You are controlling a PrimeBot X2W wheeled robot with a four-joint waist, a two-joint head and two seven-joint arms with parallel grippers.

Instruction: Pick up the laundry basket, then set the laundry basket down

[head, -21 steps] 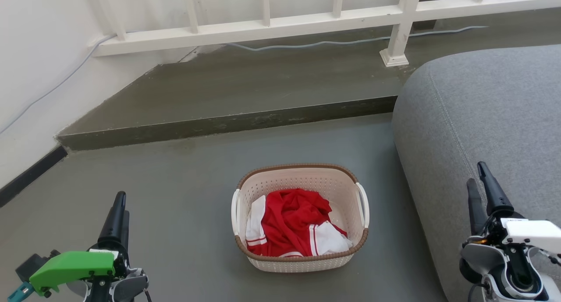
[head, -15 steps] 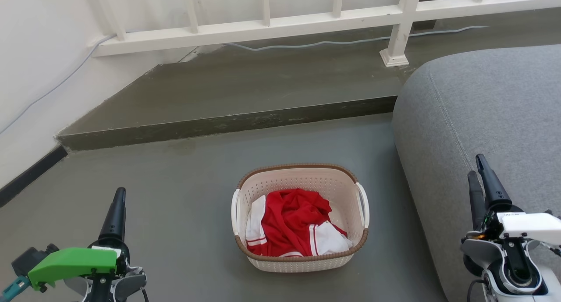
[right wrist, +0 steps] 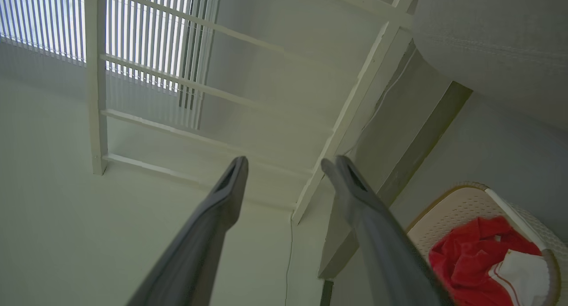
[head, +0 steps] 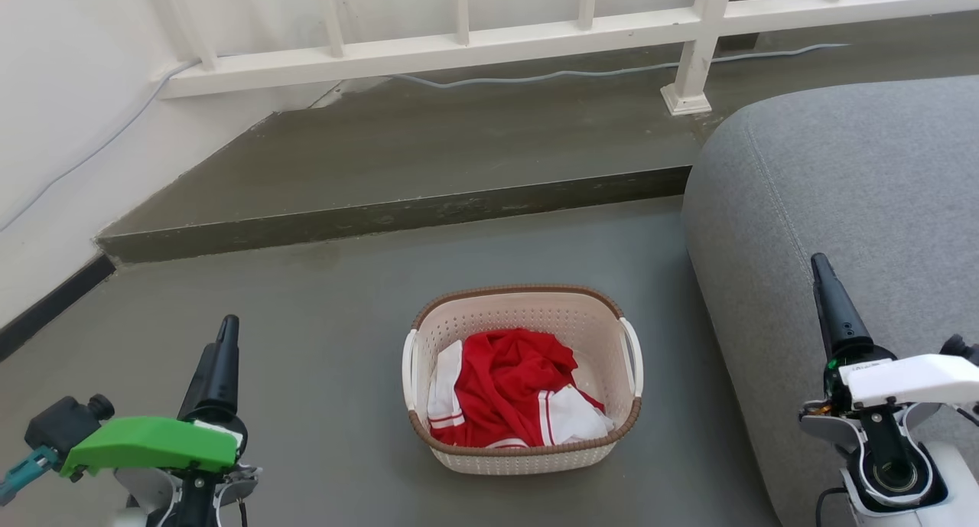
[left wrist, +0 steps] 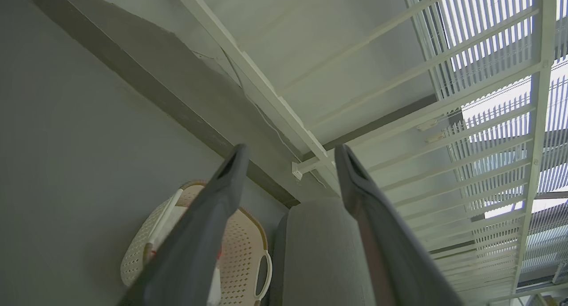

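Two hands hang low at the near side, one on either side of the laundry basket (head: 528, 314) and well apart from it. The left hand (head: 226, 328) has its fingers spread wide with nothing between them. The right hand (head: 822, 271), in front of the grey sofa (head: 841, 175), is likewise spread and holds nothing. The basket stands upright on the grey floor (head: 321, 359), near the sofa's left side, with a crumpled red-and-white garment (head: 509, 385) inside. Farther off, a low step (head: 398, 213) leads up to a white railing (head: 459, 49).
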